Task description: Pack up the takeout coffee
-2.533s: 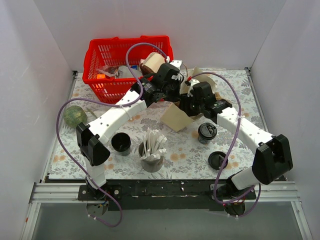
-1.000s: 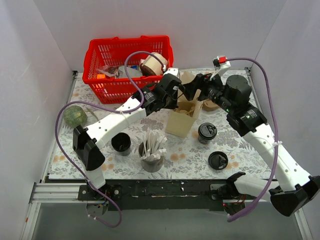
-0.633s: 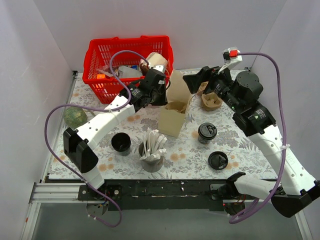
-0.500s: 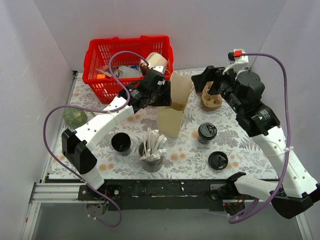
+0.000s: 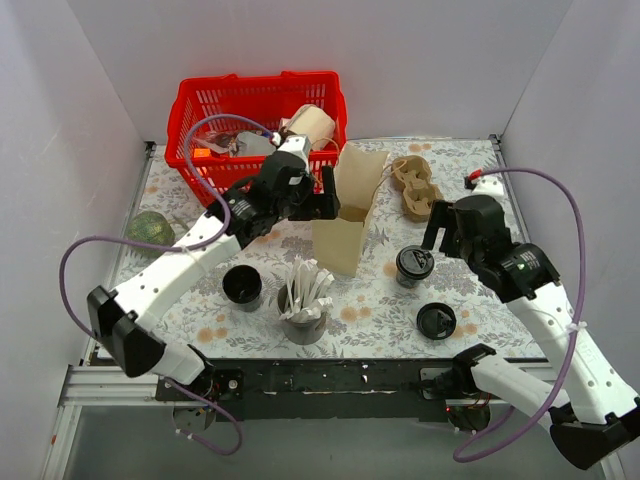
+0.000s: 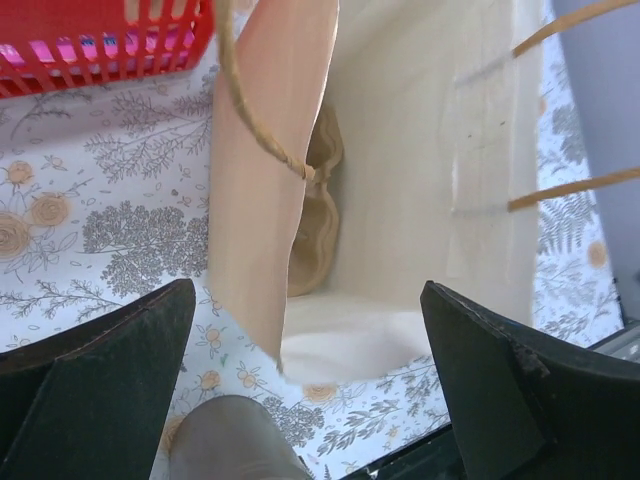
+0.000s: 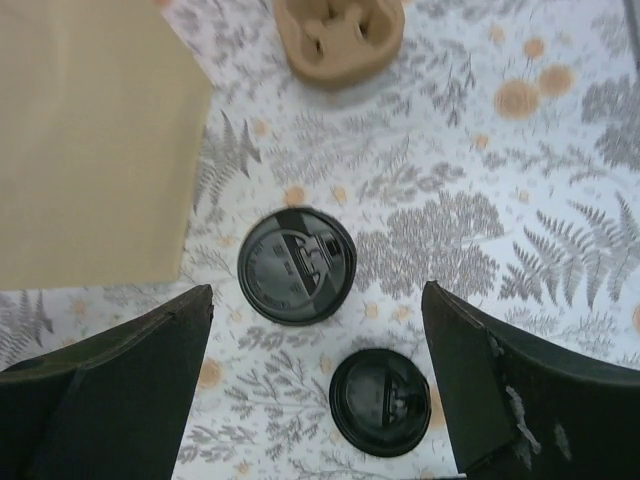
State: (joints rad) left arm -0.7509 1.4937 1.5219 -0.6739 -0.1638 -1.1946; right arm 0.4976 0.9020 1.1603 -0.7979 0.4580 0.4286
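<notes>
The takeout coffee (image 5: 414, 264), a dark cup with a black lid (image 7: 296, 265), stands on the flowered table right of the upright brown paper bag (image 5: 345, 212). My right gripper (image 5: 438, 232) hangs open above it. In the right wrist view the cup lies just beyond the fingertips, with my right gripper (image 7: 316, 292) holding nothing. My left gripper (image 5: 329, 200) is open at the bag's left side. Seen from the left wrist, my left gripper (image 6: 308, 290) faces the bag's open mouth (image 6: 400, 180), apart from it.
A flat loose black lid (image 5: 436, 321) lies in front of the coffee. A brown cup carrier (image 5: 415, 187) sits behind it. A lidless black cup (image 5: 242, 287) and a grey cup of stirrers (image 5: 303, 305) stand front left. A red basket (image 5: 215, 165) is at the back left, a green ball (image 5: 148, 230) at far left.
My left gripper opened, let go of the bag and drew back left; the bag now stands alone. My right arm swung up from the bag to above the lidded cup.
</notes>
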